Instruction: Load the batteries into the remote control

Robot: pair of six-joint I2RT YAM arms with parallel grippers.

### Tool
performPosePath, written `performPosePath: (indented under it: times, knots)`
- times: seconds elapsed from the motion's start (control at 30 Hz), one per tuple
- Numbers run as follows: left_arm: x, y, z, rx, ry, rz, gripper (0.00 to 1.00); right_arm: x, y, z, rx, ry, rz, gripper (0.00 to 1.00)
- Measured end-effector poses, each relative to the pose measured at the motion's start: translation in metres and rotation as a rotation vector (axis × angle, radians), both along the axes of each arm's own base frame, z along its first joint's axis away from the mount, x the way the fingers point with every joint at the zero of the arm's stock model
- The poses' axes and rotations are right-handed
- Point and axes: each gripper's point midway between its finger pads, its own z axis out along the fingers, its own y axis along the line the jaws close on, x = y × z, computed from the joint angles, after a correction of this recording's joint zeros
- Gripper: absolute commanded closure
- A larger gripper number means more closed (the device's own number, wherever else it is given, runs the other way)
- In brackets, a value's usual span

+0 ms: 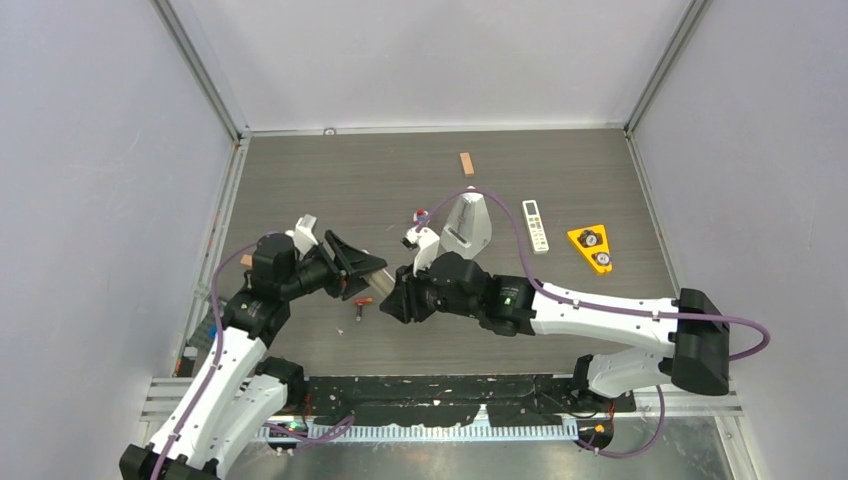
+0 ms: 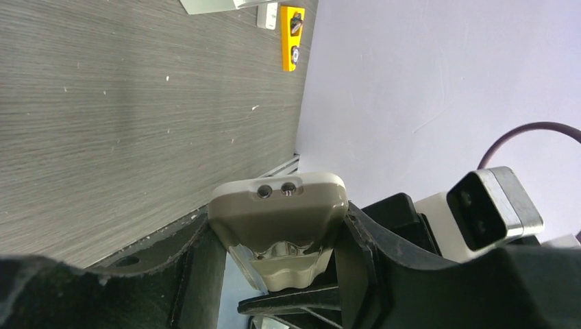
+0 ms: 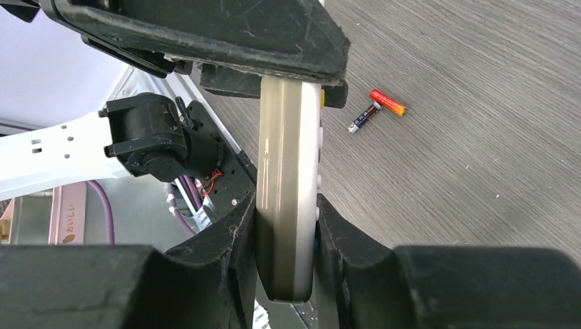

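Remote control (image 3: 288, 185) stands edge-on, near end pinched by right gripper (image 3: 285, 210), far end between left gripper's opening fingers; two batteries (image 3: 377, 110) lie on grey counter (image 3: 479, 178) just right, ends nearly touching.

The left arm (image 1: 228, 368) and right arm (image 1: 610, 305) are slim, with white shells on the long links and matte black housings at the joints. A purple cable (image 1: 745, 335) loops along each. A small green light (image 1: 507, 297) glows near the right wrist. The fingers (image 3: 346, 236) are scuffed black plastic.
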Motion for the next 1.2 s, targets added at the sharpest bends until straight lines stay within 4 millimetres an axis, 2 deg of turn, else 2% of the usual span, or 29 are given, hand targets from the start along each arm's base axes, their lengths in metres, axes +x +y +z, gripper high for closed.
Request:
performPosePath:
  times: [0.1,0.23,0.5,0.67,0.77,0.87,0.93,1.2]
  knots:
    - [-0.004,-0.001,0.005,-0.01,-0.052,-0.021,0.22,-0.004,-0.002,0.004,0.032,0.012,0.009,0.95]
    - [-0.009,-0.006,0.019,-0.002,-0.201,-0.105,0.14,-0.006,-0.015,0.011,0.09,0.058,0.035,0.95]
    - [-0.03,-0.015,0.049,0.006,-0.49,-0.311,0.16,-0.008,-0.057,0.022,0.271,0.23,0.188,0.95]
    - [-0.043,-0.022,0.057,-0.027,-0.548,-0.441,0.17,-0.031,-0.061,0.034,0.304,0.272,0.331,0.94]
    - [-0.042,-0.023,0.062,0.001,-0.575,-0.484,0.17,-0.048,-0.063,0.04,0.314,0.298,0.426,0.94]
    - [-0.041,-0.023,0.065,0.029,-0.591,-0.518,0.28,-0.059,-0.065,0.043,0.318,0.316,0.492,0.94]
    - [-0.045,-0.023,0.065,0.032,-0.602,-0.542,0.31,-0.062,-0.065,0.045,0.32,0.322,0.511,0.94]
    - [-0.069,-0.022,0.066,-0.011,-0.641,-0.642,0.3,-0.064,-0.064,0.04,0.31,0.352,0.529,0.95]
